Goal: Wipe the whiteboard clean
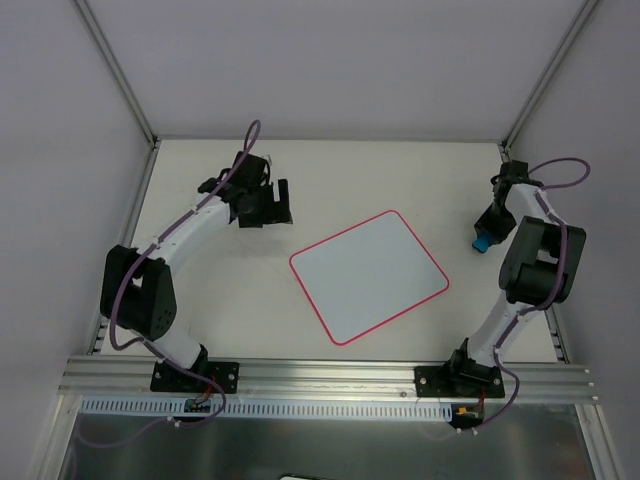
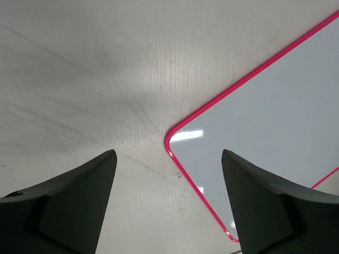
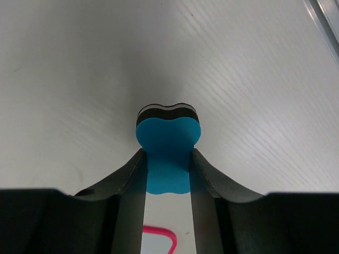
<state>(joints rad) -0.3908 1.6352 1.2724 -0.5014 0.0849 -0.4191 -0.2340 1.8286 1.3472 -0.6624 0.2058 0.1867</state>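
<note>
The whiteboard point(image 1: 368, 277), white with a thin pink rim and no writing that I can see, lies tilted in the middle of the table. Its corner shows in the left wrist view point(image 2: 254, 132), and a bit of rim in the right wrist view point(image 3: 159, 238). My right gripper point(image 1: 484, 238) is at the far right, off the board, shut on the blue eraser point(image 3: 168, 153), which has a black and white layered underside. My left gripper point(image 1: 268, 205) is open and empty above the bare table, left of the board's far corner.
Grey walls with metal posts point(image 1: 115, 70) close in the table on three sides. An aluminium rail point(image 1: 320, 375) runs along the near edge with both arm bases on it.
</note>
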